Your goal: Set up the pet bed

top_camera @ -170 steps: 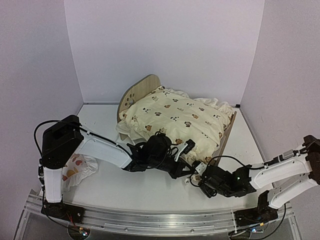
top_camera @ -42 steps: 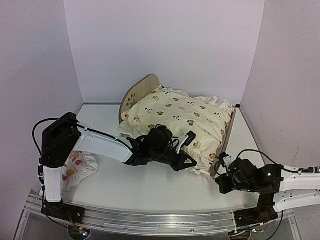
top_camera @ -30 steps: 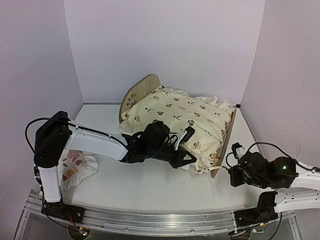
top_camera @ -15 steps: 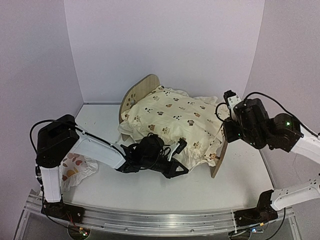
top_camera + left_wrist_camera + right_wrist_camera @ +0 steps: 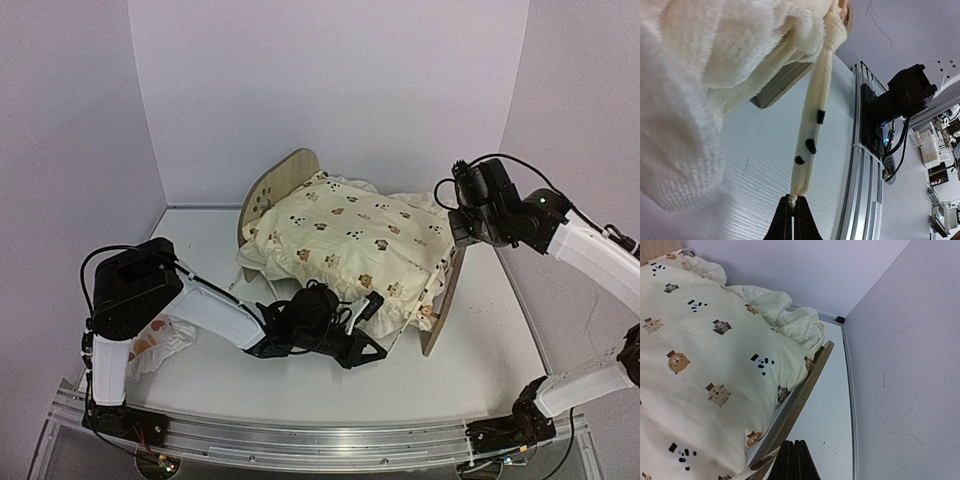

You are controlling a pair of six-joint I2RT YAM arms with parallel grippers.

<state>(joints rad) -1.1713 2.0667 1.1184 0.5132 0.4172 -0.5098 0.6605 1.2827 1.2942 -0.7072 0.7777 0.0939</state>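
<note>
Cushion tie [image 5: 810, 135] sits pinched in my closed left claw [image 5: 791, 201], stretching to the near end of the pet bed [image 5: 445, 305] footboard. My right claw [image 5: 794, 456], closed on a cushion tie, hangs over the far end.

Light-wood pet bed [image 5: 283, 175], upright, mid-table

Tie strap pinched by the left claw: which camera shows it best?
Left wrist view: the tie strap shows whole, running from the cushion down to the shut left gripper. From the top view it is only a thin pale line beside the arm. The right wrist view misses it.
</note>
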